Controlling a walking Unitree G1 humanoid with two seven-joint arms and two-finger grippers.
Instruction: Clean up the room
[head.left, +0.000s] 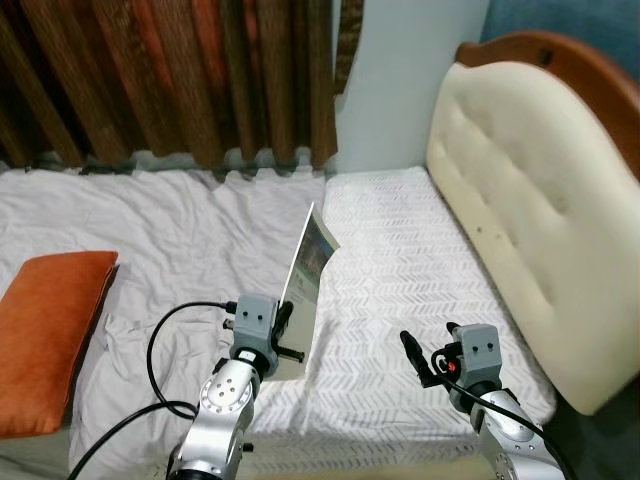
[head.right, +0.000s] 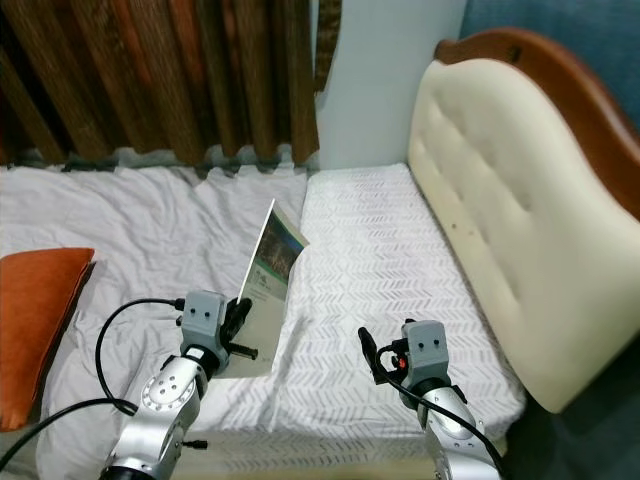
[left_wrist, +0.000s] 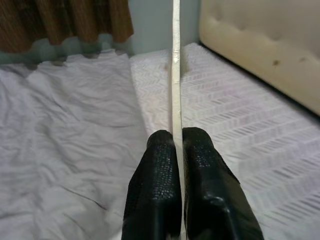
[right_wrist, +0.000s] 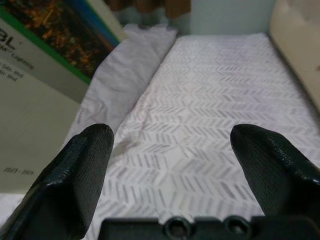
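Two jaws sit low in the frame, nearest me. My left gripper (head.left: 284, 335), lower centre-left, has its jaws pinched tight low on the left side edge of a thin booklet (head.left: 305, 290), which stands on edge above them, its long axis running up and slightly away toward the middle of the picture. My right gripper (head.left: 412, 358), lower right of centre, hangs with jaws wide and nothing between them, just beside the booklet's printed face. The left arm already has it, so any setting-down turns on that arm. Under both lies the bed (head.left: 400, 260) with its white sheet; an orange pillow (head.left: 45, 335) rests at the left edge, partly cut off. Beyond, the padded headboard (head.left: 520, 200) and brown curtains (head.left: 180, 80). The booklet's print is too small to read.
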